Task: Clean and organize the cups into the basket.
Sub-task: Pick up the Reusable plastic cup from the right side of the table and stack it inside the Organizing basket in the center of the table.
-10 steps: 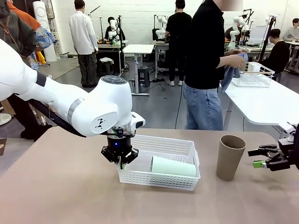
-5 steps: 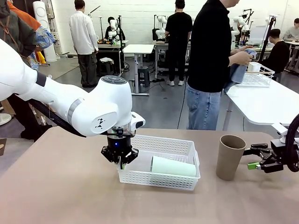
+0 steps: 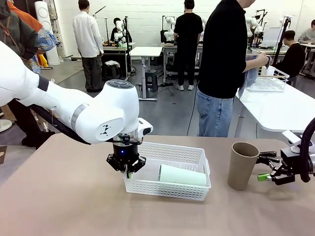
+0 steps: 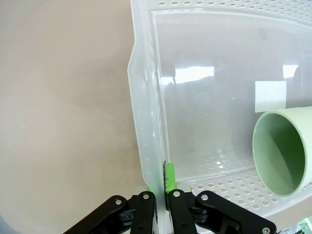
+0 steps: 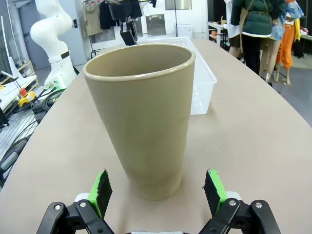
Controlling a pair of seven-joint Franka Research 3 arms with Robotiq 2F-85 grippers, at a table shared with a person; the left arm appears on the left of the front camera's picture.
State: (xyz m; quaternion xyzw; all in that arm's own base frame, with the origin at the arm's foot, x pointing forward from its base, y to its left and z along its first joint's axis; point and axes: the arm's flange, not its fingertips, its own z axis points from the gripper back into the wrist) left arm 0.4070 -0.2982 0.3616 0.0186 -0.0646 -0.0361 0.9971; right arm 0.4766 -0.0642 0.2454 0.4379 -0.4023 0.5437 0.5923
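Clamping the basket point(image 4: 146, 122) by its end wall, the left jaws are closed on it, one finger on each side (green pad inside). A mint cup point(image 3: 182, 175) lies on its side in the basket, mouth toward those jaws. The right jaws stand apart, just beside the upright brown cup point(image 5: 141, 117) on the bench point(image 3: 64, 196), not touching it.
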